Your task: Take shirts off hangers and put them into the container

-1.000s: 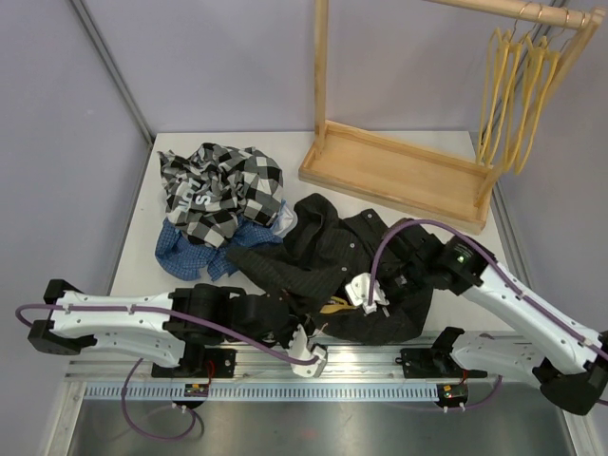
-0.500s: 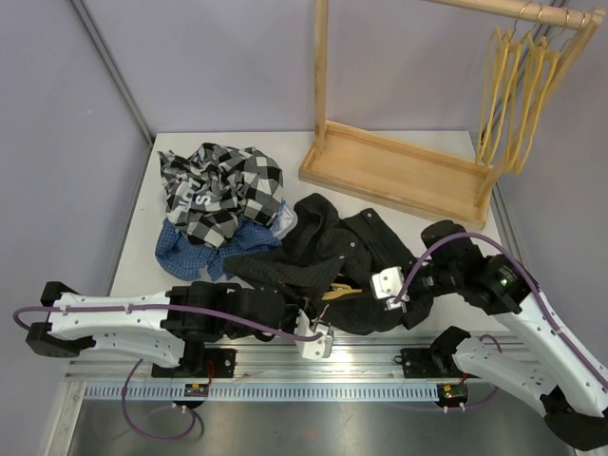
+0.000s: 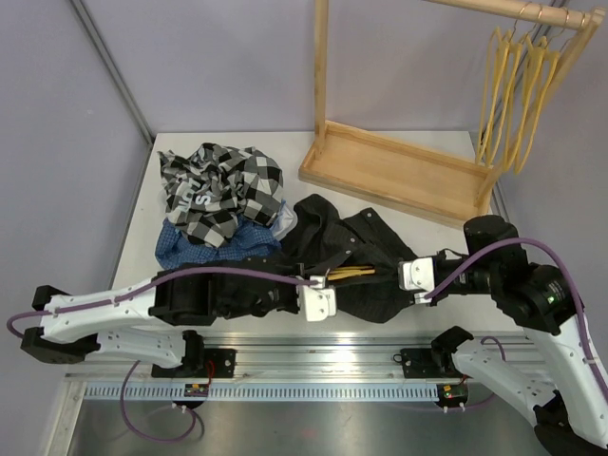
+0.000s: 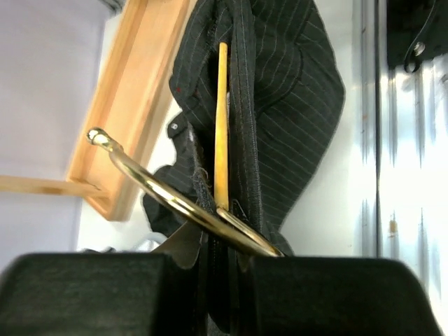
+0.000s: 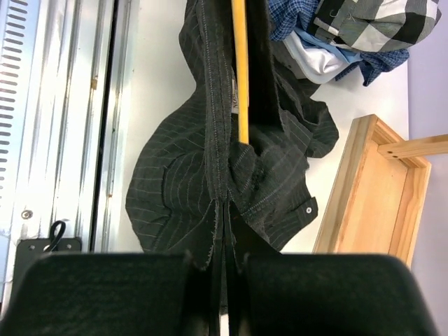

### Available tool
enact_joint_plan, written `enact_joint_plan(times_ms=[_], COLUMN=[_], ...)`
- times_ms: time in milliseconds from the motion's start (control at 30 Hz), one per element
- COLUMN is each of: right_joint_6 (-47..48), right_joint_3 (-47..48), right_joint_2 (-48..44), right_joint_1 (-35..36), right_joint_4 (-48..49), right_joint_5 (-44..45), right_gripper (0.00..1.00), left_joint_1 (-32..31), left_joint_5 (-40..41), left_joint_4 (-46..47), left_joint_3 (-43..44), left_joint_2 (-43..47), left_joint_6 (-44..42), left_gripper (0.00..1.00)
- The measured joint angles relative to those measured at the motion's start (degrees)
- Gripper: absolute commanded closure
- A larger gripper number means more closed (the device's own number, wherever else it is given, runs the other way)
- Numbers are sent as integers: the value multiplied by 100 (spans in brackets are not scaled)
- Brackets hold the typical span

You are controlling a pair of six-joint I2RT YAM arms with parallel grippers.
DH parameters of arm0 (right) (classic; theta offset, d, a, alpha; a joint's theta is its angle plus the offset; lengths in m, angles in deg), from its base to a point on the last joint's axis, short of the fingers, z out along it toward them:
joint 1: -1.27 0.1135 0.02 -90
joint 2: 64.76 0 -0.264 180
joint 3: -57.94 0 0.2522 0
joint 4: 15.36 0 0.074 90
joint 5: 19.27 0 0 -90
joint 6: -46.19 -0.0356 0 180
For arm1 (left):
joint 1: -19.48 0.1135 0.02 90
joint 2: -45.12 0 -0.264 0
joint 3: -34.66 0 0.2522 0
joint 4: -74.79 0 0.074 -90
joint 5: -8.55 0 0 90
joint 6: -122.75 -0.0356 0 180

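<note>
The left arm (image 3: 142,309) lies low and stretched out from the lower left of the overhead view toward the centre. Its wrist is beside the near edge of the long-sleeved black pinstriped shirt (image 3: 366,242). That shirt lies crumpled in the middle of the white table (image 3: 142,237), with a thin yellow triangular hanger (image 3: 350,273) poking from its folds.

The left gripper (image 4: 222,269) is pinched together on a fold of the black fabric. The hanger's curved brass-coloured metal hook (image 4: 161,189) runs right past its fingertips; whether the hook is pinched too, I cannot tell.

The right arm (image 3: 532,285) rises from the lower right, elbow bent high, forearm reaching left. The right gripper (image 5: 224,262) is clamped on a seam at the shirt's other edge, so the cloth spans between the two claws.

In the upper left lies a heap with a black-and-white large-check shirt (image 3: 223,185) on top and a dark blue small-check shirt (image 3: 185,249) below it. The flat wooden rack base (image 3: 399,176) sits upper centre, with bare yellow hangers (image 3: 513,95) hanging from the rail at upper right.
</note>
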Motion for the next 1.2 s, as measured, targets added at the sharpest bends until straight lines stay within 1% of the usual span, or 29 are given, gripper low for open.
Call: enact_joint_plan(times_ms=[100, 200, 300, 400, 500, 567, 700, 1000, 1100, 1200], right_joint_6=[70, 140, 188, 155, -2, -138, -404, -1088, -1292, -1318], right_joint_3=[313, 275, 55, -245, -437, -476, -472, -350, -404, -470], right_joint_2=[247, 321, 249, 44, -186, -321, -452, -509, -511, -531], right_joint_1=[-59, -85, -85, -85, -116, -267, -568, -1316, -1451, -1526], right_joint_4=[-214, -393, -455, -442, -269, -131, 101, 179, 181, 184], right_joint_5=[-46, -28, 61, 422, 879, 1019, 942, 393, 225, -146], right_gripper=[100, 100, 100, 100, 100, 100, 100, 100, 100, 100], left_joint_1=[282, 695, 1150, 1412, 1469, 1493, 1552, 1644, 1705, 1751], left_joint_5=[-258, -671, -1268, -1714, -1923, -1978, -1985, -1556, -1473, -1480], left_joint_4=[-153, -133, -118, -50, 74, 168, 260, 588, 636, 627], left_joint_3=[422, 546, 546, 546, 546, 546, 529, 195, 179, 92], left_joint_2=[-308, -538, -651, -678, -678, -671, -562, -254, -195, -52], left_joint_6=[516, 979, 1447, 1740, 1869, 1921, 2074, 2927, 3187, 3303], left_gripper=[100, 100, 100, 100, 100, 100, 100, 100, 100, 100])
